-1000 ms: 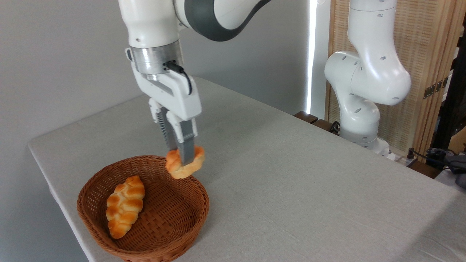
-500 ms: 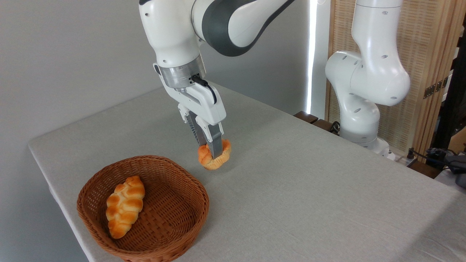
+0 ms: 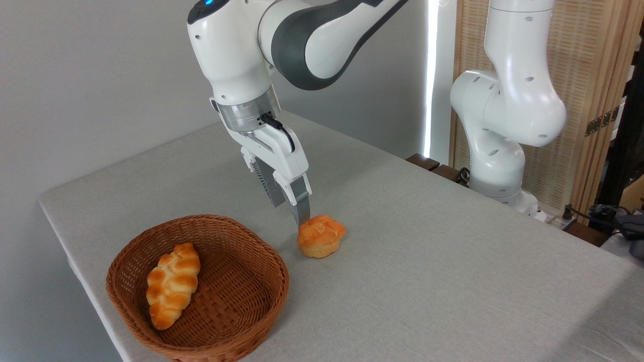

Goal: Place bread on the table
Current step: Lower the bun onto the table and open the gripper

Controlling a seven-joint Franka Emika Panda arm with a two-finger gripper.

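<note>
The bread (image 3: 321,236), a small round golden-orange bun with a cracked top, sits upright on the grey-clothed table (image 3: 432,266), just right of the wicker basket. My gripper (image 3: 291,214) hangs tilted just above and to the left of the bun. It is open and holds nothing. The near fingertip is close to the bun's upper left edge, but I cannot tell whether it touches.
A brown wicker basket (image 3: 279,274) stands near the table's front left corner with a braided golden loaf (image 3: 172,284) in it. The arm's white base (image 3: 503,125) rises at the back right edge. Cables and dark gear (image 3: 611,216) lie beyond the right edge.
The gripper carried the bun rightward out over the basket rim, lowered it to the cloth and let it go. The fingers have since opened.
</note>
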